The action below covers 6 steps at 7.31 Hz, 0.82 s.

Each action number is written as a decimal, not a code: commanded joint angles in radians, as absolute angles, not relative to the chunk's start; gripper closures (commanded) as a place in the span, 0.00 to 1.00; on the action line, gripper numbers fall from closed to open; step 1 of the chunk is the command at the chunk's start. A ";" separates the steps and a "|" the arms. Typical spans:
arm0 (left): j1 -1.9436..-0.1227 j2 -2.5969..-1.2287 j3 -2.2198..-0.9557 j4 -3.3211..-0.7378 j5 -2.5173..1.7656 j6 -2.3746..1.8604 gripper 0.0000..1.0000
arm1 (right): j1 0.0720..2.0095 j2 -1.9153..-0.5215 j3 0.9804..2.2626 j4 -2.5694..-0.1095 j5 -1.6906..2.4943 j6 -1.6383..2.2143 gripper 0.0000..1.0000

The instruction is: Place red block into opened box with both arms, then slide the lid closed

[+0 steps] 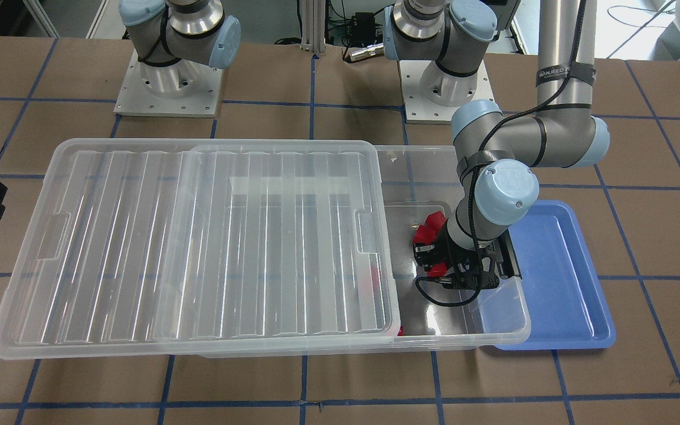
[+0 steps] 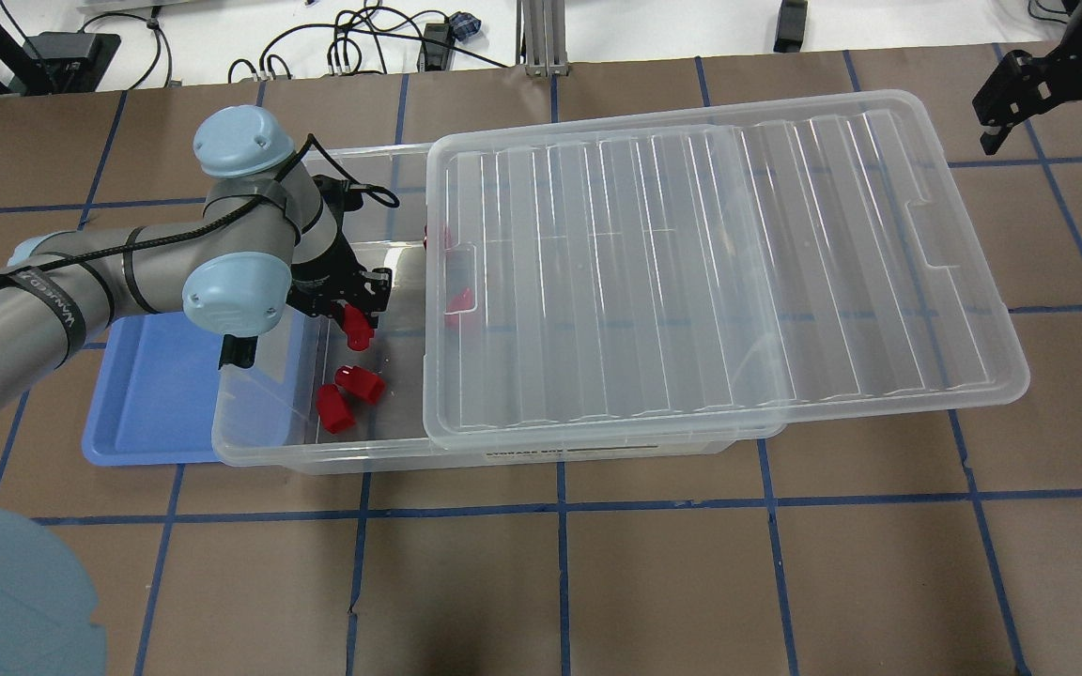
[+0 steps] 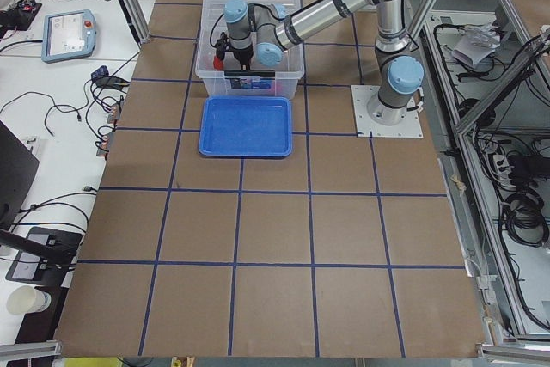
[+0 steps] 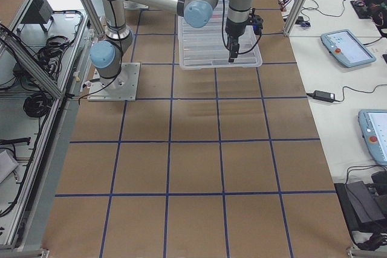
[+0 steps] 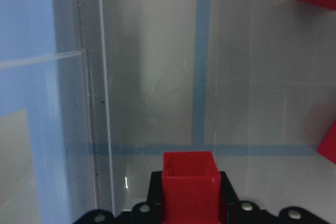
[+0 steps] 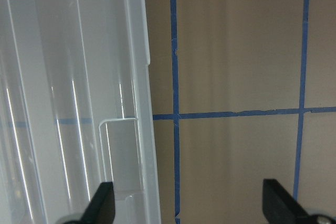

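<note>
My left gripper (image 2: 356, 319) hangs over the uncovered end of the clear box (image 2: 316, 458), shut on a red block (image 5: 190, 184) that points down toward the box floor. Two more red blocks (image 2: 349, 394) lie on the floor just below it. Others show dimly under the lid (image 2: 719, 263), a ribbed clear sheet that covers most of the box and overhangs its far end. My right gripper (image 2: 1053, 89) is open and empty, in the air past the overhanging end of the lid; its two fingertips (image 6: 105, 203) are spread wide over the lid's rim and the table.
A blue tray (image 2: 151, 404) lies against the box's uncovered short end, under the left arm. The table is brown board with blue tape lines. Both arm bases (image 1: 169, 88) stand behind the box.
</note>
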<state>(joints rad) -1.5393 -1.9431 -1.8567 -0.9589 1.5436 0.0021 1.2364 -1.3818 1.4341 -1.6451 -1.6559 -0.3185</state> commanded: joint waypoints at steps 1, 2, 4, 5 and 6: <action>-1.545 -1.925 -1.813 -0.945 1.546 0.008 0.00 | 1.236 -1.382 1.440 -1.644 -1.657 -0.316 0.00; -1.554 -1.904 -1.804 -0.959 1.546 0.006 0.00 | 1.236 -1.382 1.434 -1.647 -1.661 -0.314 0.00; -1.557 -1.840 -1.679 -1.198 1.549 -0.005 0.00 | 1.236 -1.382 1.431 -1.646 -1.660 -0.314 0.00; -1.557 -1.800 -1.592 -1.347 1.552 -0.003 0.00 | 1.236 -1.384 1.431 -1.646 -1.661 -0.314 0.00; -1.557 -1.772 -1.495 -1.471 1.595 -0.003 0.00 | 1.236 -1.384 1.433 -1.644 -1.666 -0.314 0.00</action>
<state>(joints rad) -1.5564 -1.8114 -1.6053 -1.3107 1.5624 -0.0025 1.2364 -1.3833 1.4320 -1.6457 -1.6620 -0.3145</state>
